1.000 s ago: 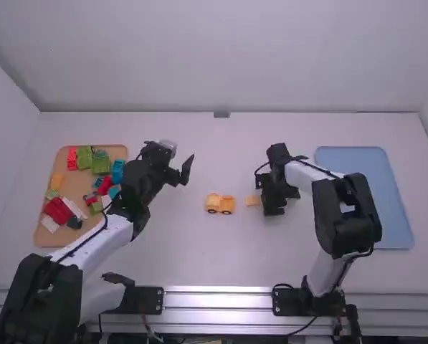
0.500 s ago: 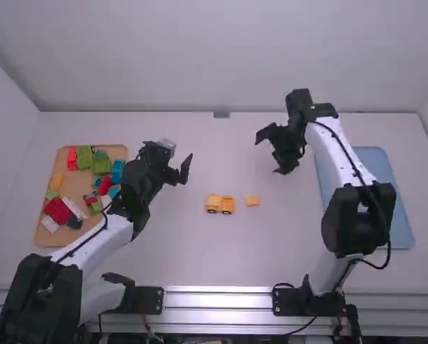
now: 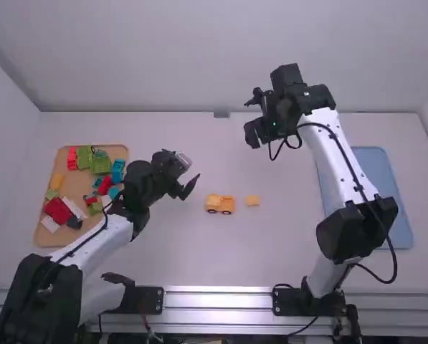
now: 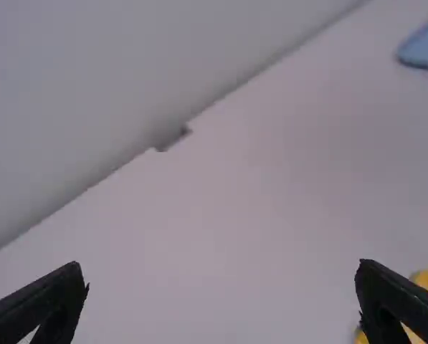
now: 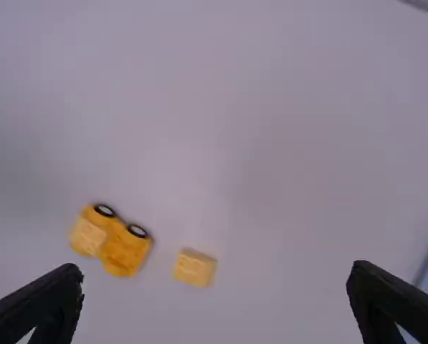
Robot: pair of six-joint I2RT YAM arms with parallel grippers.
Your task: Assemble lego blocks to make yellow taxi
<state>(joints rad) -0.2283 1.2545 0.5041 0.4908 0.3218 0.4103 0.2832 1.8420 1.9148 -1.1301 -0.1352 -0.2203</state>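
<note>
The yellow plastic toy car (image 3: 219, 204) sits on the white table between the two arms, within reach of either, which seems a sensible place for joining parts. It appears upright on its dark-tyred wheels (image 5: 137, 231), with a raised part at one end, so its top is probably ready for another piece. The small yellow rectangular block (image 3: 252, 201) lies loose just beside it, apart from it, likely kept close as the next part to fit. The tan tray (image 3: 74, 188) holds the mixed coloured blocks off the work area; the flat blue tray (image 3: 378, 175) perhaps awaits the finished taxi.

The left gripper (image 4: 221, 266) has its fingers spread with nothing between them, near the car, perhaps to steady it. The right gripper (image 5: 213, 266) is also released and empty, high beyond the loose block, which leaves room around both yellow pieces.

A second ago the right gripper is down at the block; now it is well away, farther up the high view. The left gripper is tilted differently and a little nearer the car, while car and block lie where they did
</note>
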